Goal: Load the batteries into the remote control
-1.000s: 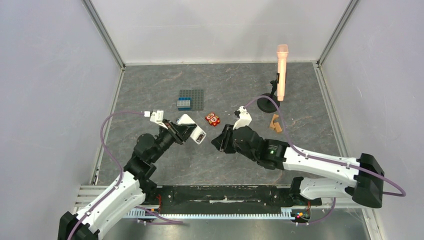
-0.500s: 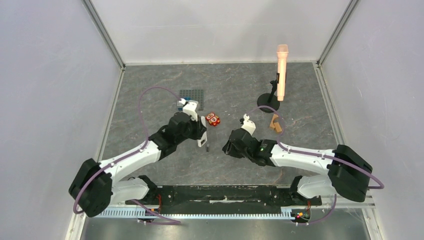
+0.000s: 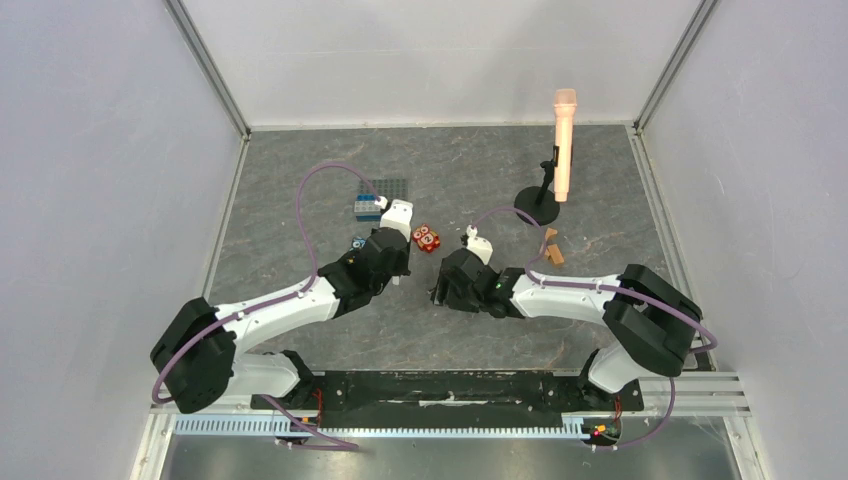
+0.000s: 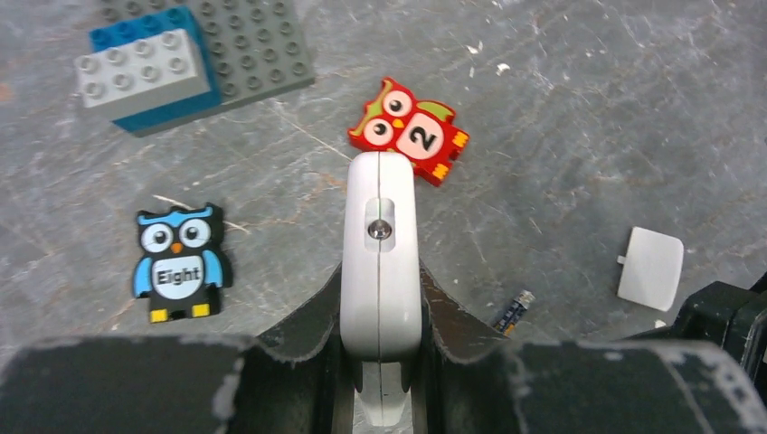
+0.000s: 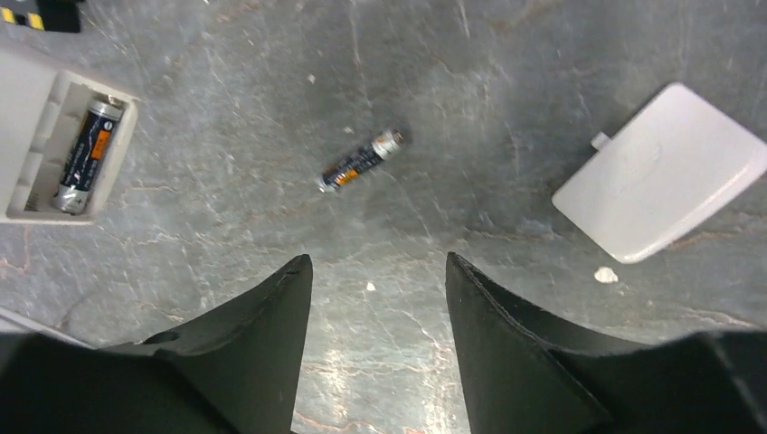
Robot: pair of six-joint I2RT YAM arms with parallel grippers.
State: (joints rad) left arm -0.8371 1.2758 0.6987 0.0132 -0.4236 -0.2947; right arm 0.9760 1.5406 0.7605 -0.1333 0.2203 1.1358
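Observation:
My left gripper (image 4: 380,271) is shut on the white remote control (image 4: 380,226) and holds it edge-on, low over the table. In the right wrist view the remote's open battery bay (image 5: 36,149) holds one battery (image 5: 86,155). The second battery (image 5: 362,161) lies loose on the grey table; it also shows in the left wrist view (image 4: 512,312). My right gripper (image 5: 378,260) is open and empty, just short of the loose battery. The white battery cover (image 5: 665,185) lies to the right of it. In the top view the two grippers (image 3: 395,268) (image 3: 438,290) are close together.
A red owl toy (image 4: 410,134) lies just beyond the remote and a blue owl toy (image 4: 178,262) to its left. A grey baseplate with a blue and grey brick (image 4: 145,72) is further back. A microphone on a stand (image 3: 563,145) and wooden pieces (image 3: 550,247) are at the right.
My left arm has swung in toward the centre with the remote and lowered it. My right gripper has moved left and forward, down over the loose battery.

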